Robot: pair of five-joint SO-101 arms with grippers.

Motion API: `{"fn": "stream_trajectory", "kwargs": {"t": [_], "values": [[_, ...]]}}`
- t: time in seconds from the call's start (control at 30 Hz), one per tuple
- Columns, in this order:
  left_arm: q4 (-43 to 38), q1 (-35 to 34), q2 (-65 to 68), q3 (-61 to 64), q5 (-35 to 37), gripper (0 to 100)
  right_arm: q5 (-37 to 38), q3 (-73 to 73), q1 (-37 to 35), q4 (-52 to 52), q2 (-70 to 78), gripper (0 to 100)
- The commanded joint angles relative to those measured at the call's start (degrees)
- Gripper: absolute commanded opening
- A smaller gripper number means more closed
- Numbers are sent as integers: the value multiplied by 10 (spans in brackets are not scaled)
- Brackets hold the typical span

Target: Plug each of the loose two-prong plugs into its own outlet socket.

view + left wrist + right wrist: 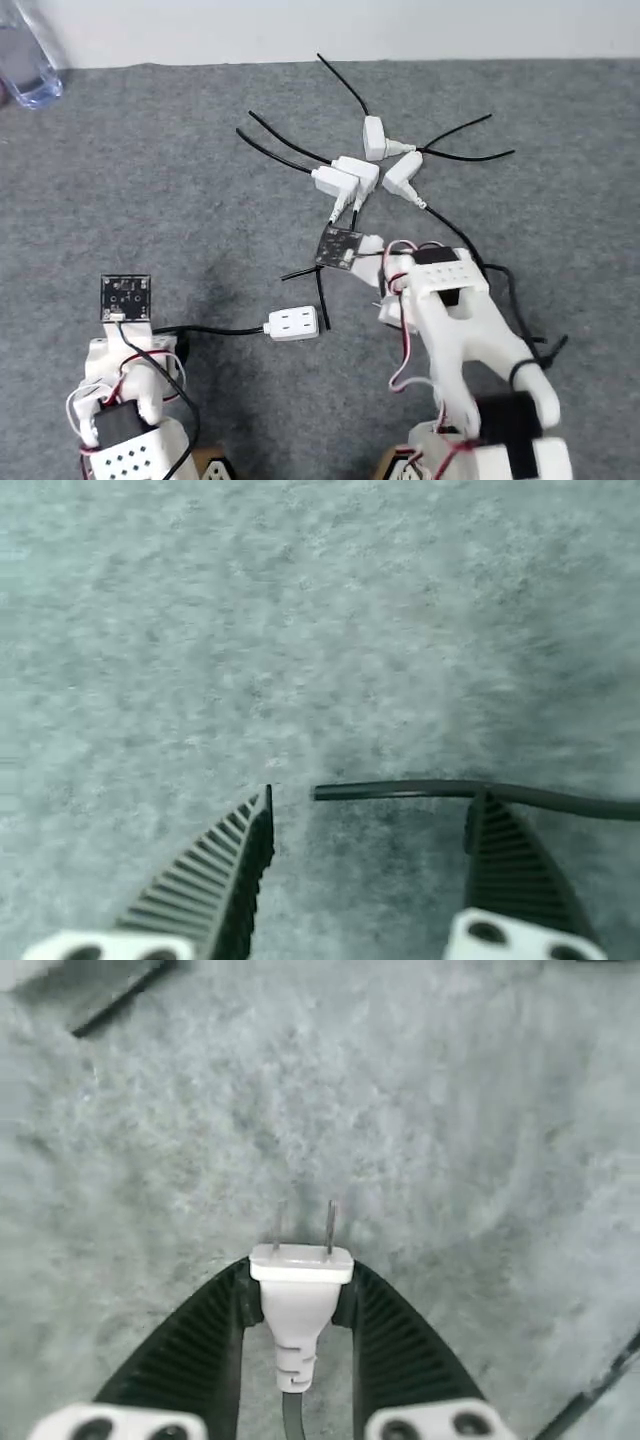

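Two arms stand at the lower edge of the high view on a grey carpet (150,170). There is one empty white outlet block (293,323), low and left of centre, slots facing up, with a black cord (215,330) running left toward the lower-left arm. Four other outlet blocks, each with a plug in it, white with thin black leads fanning outward, lie clustered at upper centre, well apart from the block. A fifth plug (298,1300) is clamped between the right gripper (300,1275) fingers, its two prongs pointing away over the carpet. The left gripper (372,810) is spread wide, a black cord end lying between its jaws. Carpet stretches from the block to the pale far edge, where a clear bottle (25,60) stands in the upper left corner.
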Motion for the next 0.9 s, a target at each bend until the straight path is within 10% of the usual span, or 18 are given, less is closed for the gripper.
{"fn": "stream_trajectory", "kwargs": {"t": [0.0,0.4,0.87], "values": [[2,46,-7,-9,28,294,-11,-42,-51,64,-77,9],[-115,262,-7,-7,171,291,-70,-43,-152,143,-206,9],[-222,411,-7,-3,640,294,-113,-154,-195,222,-239,9]]}}
